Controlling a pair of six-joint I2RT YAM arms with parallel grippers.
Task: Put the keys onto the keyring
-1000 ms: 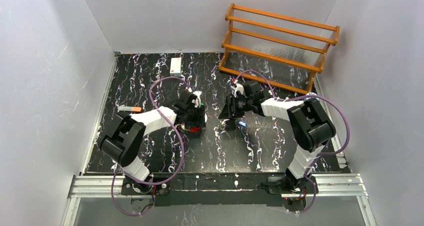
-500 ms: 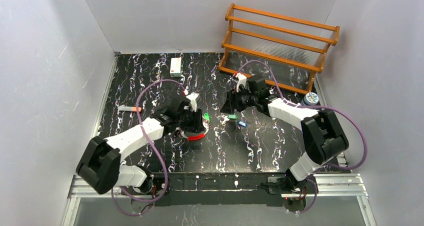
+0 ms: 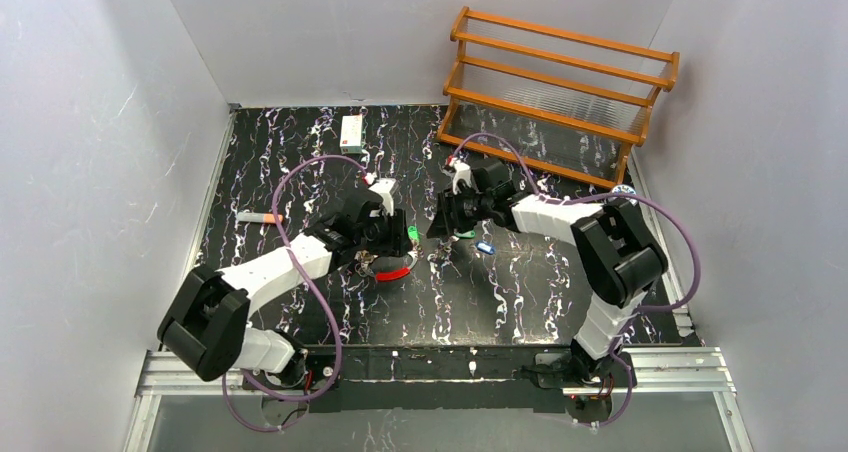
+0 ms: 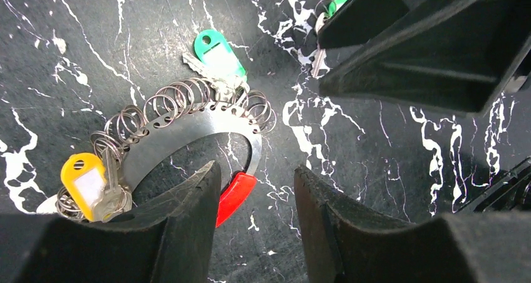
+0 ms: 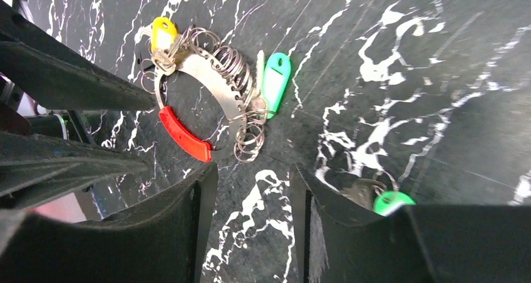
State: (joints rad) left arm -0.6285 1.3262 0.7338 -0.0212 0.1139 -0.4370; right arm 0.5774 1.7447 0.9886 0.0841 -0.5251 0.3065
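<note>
The keyring (image 3: 392, 268) lies flat mid-table, a metal crescent (image 4: 188, 123) with many small loops, a red segment (image 4: 234, 196) and a yellow tag (image 4: 84, 181). One green-tagged key (image 4: 216, 52) lies against its loops (image 5: 275, 76). My left gripper (image 4: 257, 170) hovers open just over the red segment (image 5: 185, 136), holding nothing. A second green-tagged key (image 3: 465, 234) peeks from behind a right finger (image 5: 391, 203). The blue-tagged key (image 3: 485, 247) lies beside it. My right gripper (image 5: 253, 170) is open and empty, between the keyring and those keys.
A wooden rack (image 3: 560, 82) stands at the back right. A small white box (image 3: 351, 132) sits at the back, and an orange-tipped marker (image 3: 260, 217) lies at the left. The two grippers (image 3: 437, 230) are close together.
The left arm has lifted, uncovering the keyring and a green tag. The right gripper has slid left toward the keyring and its jaws have narrowed a little.
</note>
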